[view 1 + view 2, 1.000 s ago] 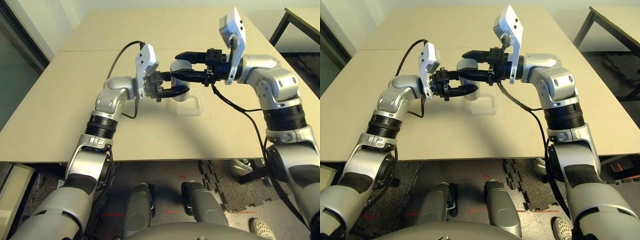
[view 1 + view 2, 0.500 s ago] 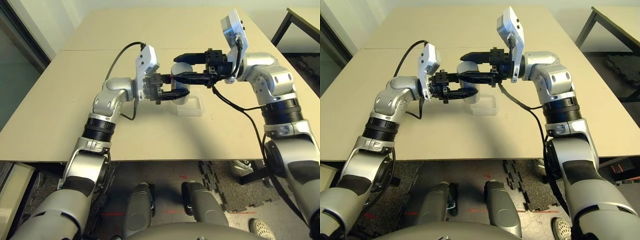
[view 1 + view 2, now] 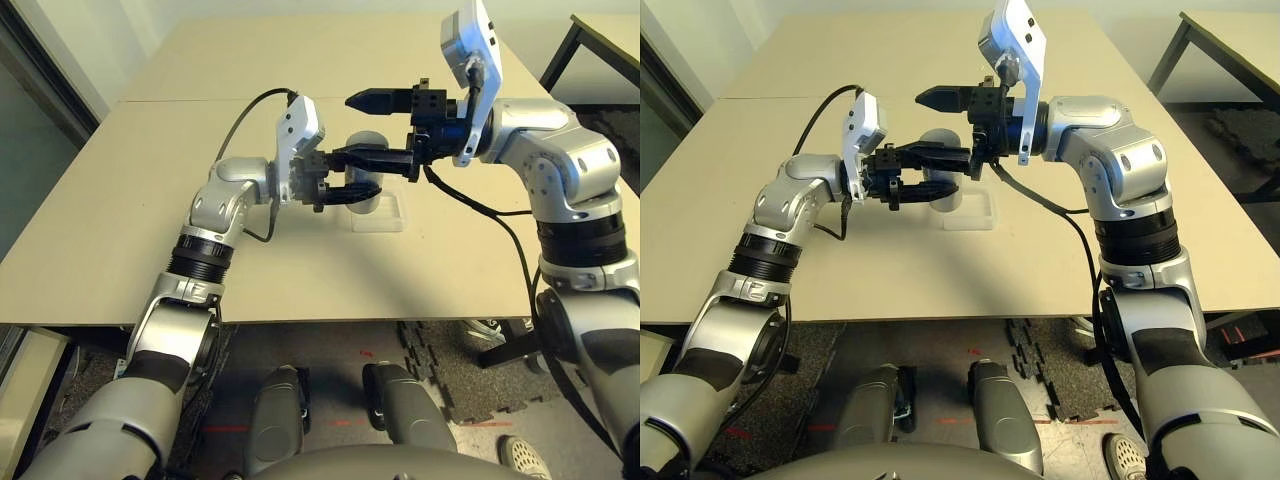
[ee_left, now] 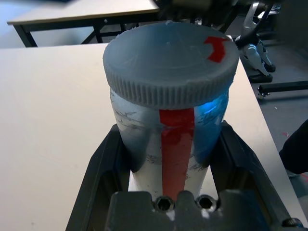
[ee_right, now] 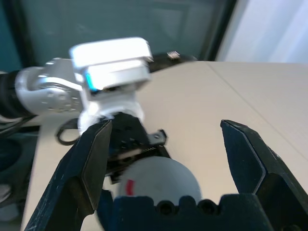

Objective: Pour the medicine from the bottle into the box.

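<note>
Gripping the bottle (image 4: 171, 120) upright above the tan table (image 3: 150, 200), your left gripper (image 3: 345, 185) clenched around it, red marks without readable writing, right gripper (image 5: 168, 159) spread wide above its grey cap (image 4: 168, 60), clear box (image 3: 385, 213) just beside.

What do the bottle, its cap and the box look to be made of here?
Bottle: silvery-grey wall with scuffs and a soft sheen, probably plastic, possibly metal; red label strip.
Cap: matte grey, fine-ribbed rim, looks like moulded plastic.
Box: clear, glossy, table showing through its walls, likely transparent plastic.
</note>
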